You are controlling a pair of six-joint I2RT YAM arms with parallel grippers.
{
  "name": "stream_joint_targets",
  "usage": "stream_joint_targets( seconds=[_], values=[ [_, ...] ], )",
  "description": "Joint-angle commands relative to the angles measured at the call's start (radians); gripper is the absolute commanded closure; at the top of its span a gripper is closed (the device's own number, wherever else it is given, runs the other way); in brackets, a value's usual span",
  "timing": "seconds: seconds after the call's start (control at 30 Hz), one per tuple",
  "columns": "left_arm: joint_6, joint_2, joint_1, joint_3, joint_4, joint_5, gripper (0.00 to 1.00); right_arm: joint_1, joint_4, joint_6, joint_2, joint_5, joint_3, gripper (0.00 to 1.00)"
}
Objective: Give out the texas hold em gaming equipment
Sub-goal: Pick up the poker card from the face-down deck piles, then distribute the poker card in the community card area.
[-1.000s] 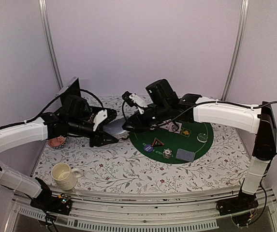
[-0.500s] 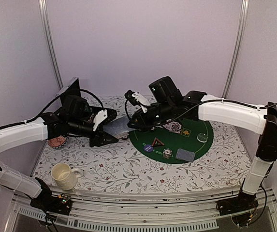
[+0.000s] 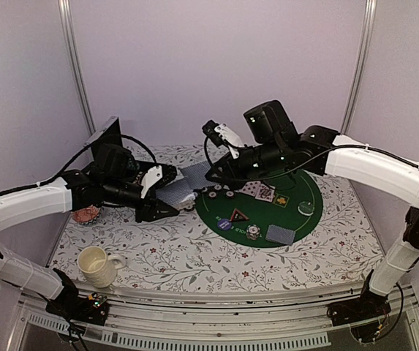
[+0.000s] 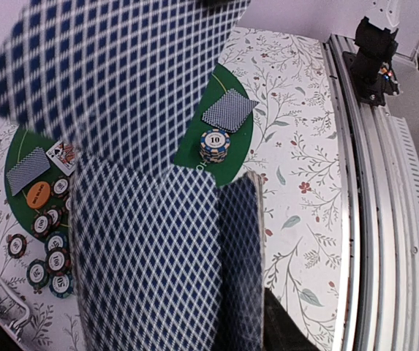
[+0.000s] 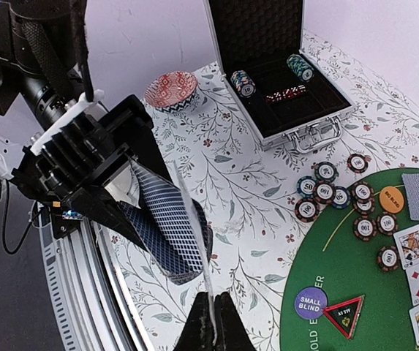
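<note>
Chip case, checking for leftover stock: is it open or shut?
Open. The case has its lid raised, with chip stacks showing inside.

Carrying directly on floral table top: round green mat right of centre, cream mug front-left, patterned dish left, open metal case, loose chips beside mat edge.
</note>
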Motion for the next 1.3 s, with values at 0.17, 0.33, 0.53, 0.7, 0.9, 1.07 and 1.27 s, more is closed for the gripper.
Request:
stream_joint_targets(
  seconds=[0.17,0.33,0.53,0.7,0.9,1.07,1.27],
  values=[
    [0.013,-0.019,-0.014,0.001,0.010,0.016,0.62,-0.265,-0.217,-0.100,-0.206,0.016,-0.051,0.98],
    [0.012,-0.024,-0.013,0.002,0.010,0.018,0.62,-0.537,-0.373,-0.257,-0.152,0.027,-0.103,0.98],
    [0.010,-0.026,-0.014,0.002,0.010,0.015,0.62,-0.610,-0.487,-0.539,0.010,0.062,-0.109,0.98],
    [0.011,-0.027,-0.013,0.002,0.010,0.018,0.62,-0.610,-0.564,-0.701,0.143,0.051,-0.014,0.98],
    [0.010,-0.028,-0.013,0.002,0.010,0.018,0.62,-0.609,-0.679,-0.794,0.342,0.130,0.125,0.98],
    [0.011,-0.026,-0.013,0.002,0.010,0.022,0.62,-0.610,-0.684,-0.838,0.434,0.087,0.174,0.98],
    [0.009,-0.024,-0.013,0.003,0.010,0.025,0.62,-0.609,-0.648,-0.892,0.515,0.133,0.216,0.98]
  ],
)
